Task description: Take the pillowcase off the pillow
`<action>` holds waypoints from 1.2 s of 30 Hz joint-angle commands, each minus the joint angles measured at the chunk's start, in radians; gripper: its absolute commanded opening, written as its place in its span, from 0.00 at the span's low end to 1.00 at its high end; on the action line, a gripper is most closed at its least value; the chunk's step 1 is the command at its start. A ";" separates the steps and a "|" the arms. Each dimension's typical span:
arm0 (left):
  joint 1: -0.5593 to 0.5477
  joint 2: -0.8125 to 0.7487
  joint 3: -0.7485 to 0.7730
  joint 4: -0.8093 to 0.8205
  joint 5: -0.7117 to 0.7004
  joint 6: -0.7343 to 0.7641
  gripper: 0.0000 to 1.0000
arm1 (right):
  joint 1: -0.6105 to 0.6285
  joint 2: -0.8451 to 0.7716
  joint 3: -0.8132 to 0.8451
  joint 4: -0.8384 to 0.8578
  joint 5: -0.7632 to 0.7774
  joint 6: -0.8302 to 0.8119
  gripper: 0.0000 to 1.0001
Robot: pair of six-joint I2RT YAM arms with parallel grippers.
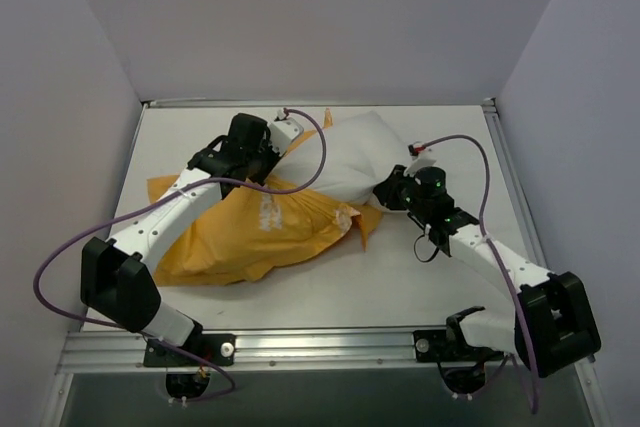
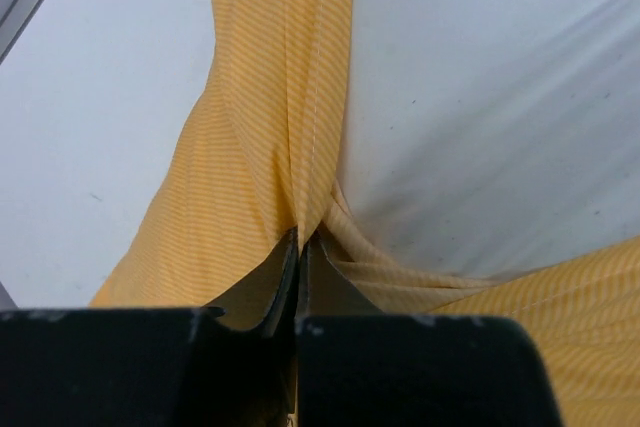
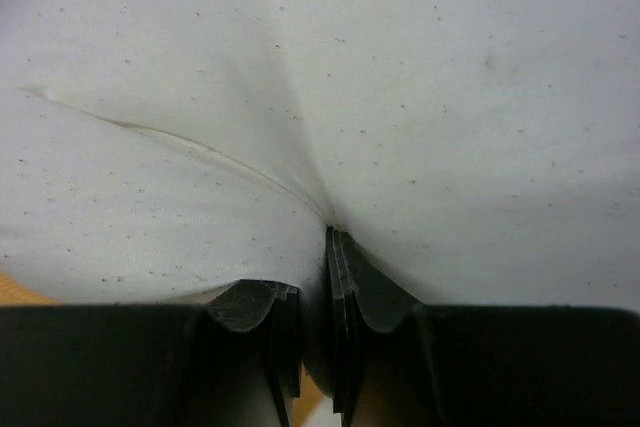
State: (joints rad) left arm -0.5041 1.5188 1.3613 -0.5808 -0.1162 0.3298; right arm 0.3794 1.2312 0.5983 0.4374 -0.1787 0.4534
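Orange pillowcase (image 2: 262, 137) in left tool (image 2: 299, 243); pillow (image 3: 420, 97), right tool (image 3: 329, 239)

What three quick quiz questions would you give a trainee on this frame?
1. True or false: the left gripper is shut on the pillowcase.
2. The right gripper pinches: A) orange fabric B) the pillow C) a cable.
3. Fill in: in the top view, the pillow's bare part shows to the ____ of the pillowcase's bulk.
Key: 1 true; 2 B; 3 right.
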 commanded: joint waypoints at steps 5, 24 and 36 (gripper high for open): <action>0.130 -0.081 -0.076 0.009 -0.060 0.135 0.02 | -0.276 -0.165 -0.023 -0.265 0.094 0.002 0.00; 0.157 -0.192 -0.175 -0.044 0.107 0.337 0.02 | -0.436 -0.308 0.127 -0.516 0.105 -0.134 0.00; 0.027 -0.089 0.287 -0.359 0.549 0.265 0.81 | -0.008 -0.121 0.199 -0.336 0.148 0.054 0.00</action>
State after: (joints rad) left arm -0.4526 1.3994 1.4895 -0.8078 0.3229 0.5896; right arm 0.3294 1.0672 0.7044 0.0063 -0.1390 0.4347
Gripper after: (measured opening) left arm 0.767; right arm 0.115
